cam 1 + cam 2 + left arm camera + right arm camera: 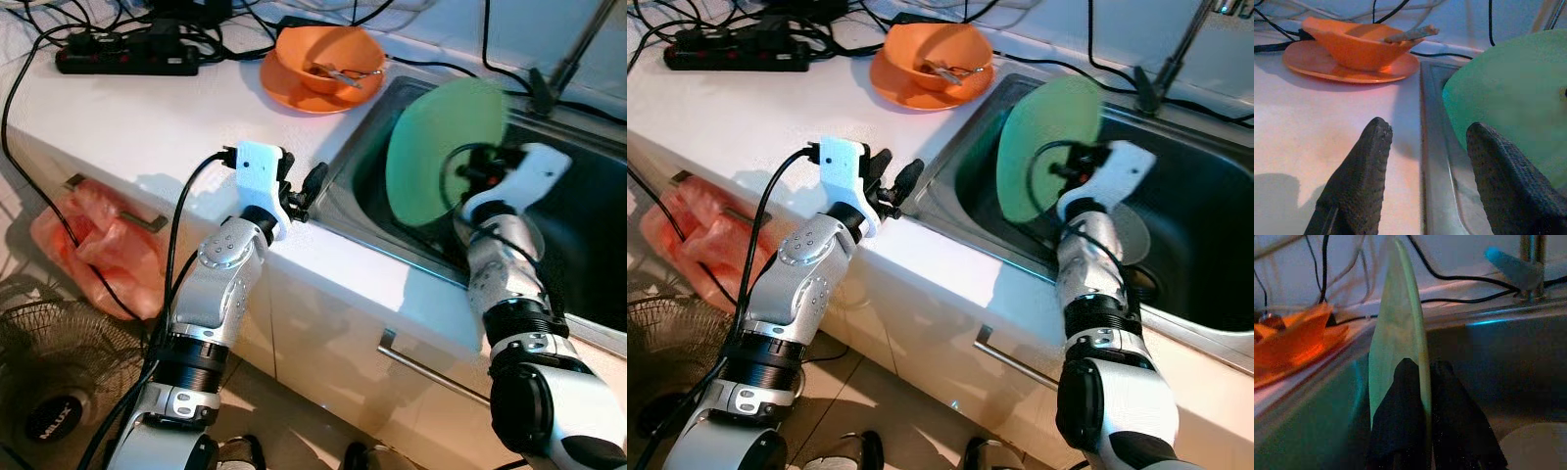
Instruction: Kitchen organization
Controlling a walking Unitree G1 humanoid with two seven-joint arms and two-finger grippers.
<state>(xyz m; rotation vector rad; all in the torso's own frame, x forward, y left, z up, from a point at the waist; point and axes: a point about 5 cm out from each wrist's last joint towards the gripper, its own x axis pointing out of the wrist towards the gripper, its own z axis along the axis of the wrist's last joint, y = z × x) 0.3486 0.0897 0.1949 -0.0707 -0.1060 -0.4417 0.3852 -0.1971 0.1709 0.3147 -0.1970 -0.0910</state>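
Right gripper point(1418, 382) jaws clamp 1 green plate point(441, 147) over the sink point(588, 186). Left gripper point(1425, 147) jaws open above the worktop point(147, 127); 1 orange bowl point(328, 59) on 1 orange plate point(284, 90).

The green plate point(441, 147) is motion-blurred and is held between the right pincer point(1422, 396) tips.

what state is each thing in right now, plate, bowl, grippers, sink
green plate: held on edge over the sink, pinched by the right gripper
right gripper: shut on the green plate's rim
left gripper: open, holding nothing, at the counter edge beside the sink
orange bowl: upright on an orange plate, a utensil resting in it
sink: a pale round dish lying in its basin
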